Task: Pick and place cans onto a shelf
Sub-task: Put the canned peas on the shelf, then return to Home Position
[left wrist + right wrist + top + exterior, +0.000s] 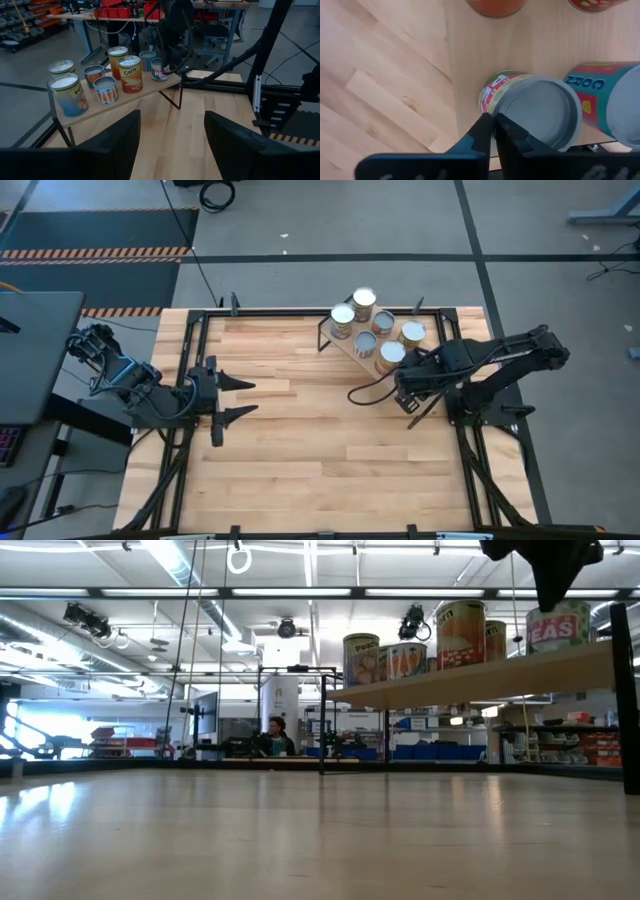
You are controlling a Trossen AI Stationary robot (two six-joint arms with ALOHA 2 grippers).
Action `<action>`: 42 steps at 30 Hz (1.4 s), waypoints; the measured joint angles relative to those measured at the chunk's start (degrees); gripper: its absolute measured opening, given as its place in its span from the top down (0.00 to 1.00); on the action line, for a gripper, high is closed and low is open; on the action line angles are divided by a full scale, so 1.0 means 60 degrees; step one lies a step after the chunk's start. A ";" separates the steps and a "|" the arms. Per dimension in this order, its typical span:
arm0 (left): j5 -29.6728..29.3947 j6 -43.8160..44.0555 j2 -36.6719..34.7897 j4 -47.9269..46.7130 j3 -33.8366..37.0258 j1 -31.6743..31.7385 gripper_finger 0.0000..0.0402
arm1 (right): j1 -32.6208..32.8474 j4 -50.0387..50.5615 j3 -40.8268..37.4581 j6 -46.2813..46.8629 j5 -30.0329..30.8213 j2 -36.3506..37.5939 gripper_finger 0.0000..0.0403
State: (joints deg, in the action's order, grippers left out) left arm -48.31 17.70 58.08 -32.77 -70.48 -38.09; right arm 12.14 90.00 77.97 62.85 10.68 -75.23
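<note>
The shelf [352, 340], a light wood board on a black wire frame, stands at the table's far right and carries several cans. My right gripper [402, 370] points down over the can [390, 354] nearest to it, the fingers nearly together at that can's rim. The same can [535, 112], with a green and pink label, stands beside a corn can [605, 95]. In the low view the gripper [555, 590] is above the can [558, 626]. My left gripper [238, 398] hovers open at the table's left, nothing between its fingers [115, 145]. My right gripper comes from above, pointing down, onto one side of the can's rim [489, 107]. One finger [481, 127] is outside the wall and the other [506, 129] inside the rim, with a thin gap between them. The can stands upright on the shelf board, close to its edge [451, 100].
Other cans stand farther along the shelf [120, 97], such as a tall one [69, 94] at its end. A black cable [365, 392] loops in the air from my right arm. The wooden tabletop [320, 450] lies wide and bare between the arms, with black rails [185, 360] along its sides.
</note>
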 joint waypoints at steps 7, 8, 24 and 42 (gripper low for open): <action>-0.0318 -0.0056 0.0000 -0.0004 0.0000 0.0004 0.44 | 0.0002 -0.0182 0.0000 -0.0154 0.0010 -0.0093 0.83; -0.0341 -0.0058 0.0000 -0.0005 0.0000 0.0004 0.44 | 0.0004 -0.0248 0.0000 -0.0161 0.0007 -0.0085 0.82; -0.1500 -0.0071 0.0004 0.0490 0.0000 0.0011 0.44 | 0.0004 -0.1223 0.0000 0.0570 0.0932 0.1309 0.77; 0.5002 -0.1783 0.0769 0.4687 0.0230 0.5302 0.82 | -0.1337 -1.3108 -0.2709 -0.7796 0.0545 0.3474 0.98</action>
State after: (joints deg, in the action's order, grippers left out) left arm -18.30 7.01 62.70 -4.65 -69.10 -6.27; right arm 4.12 11.36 61.72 16.07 13.95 -54.39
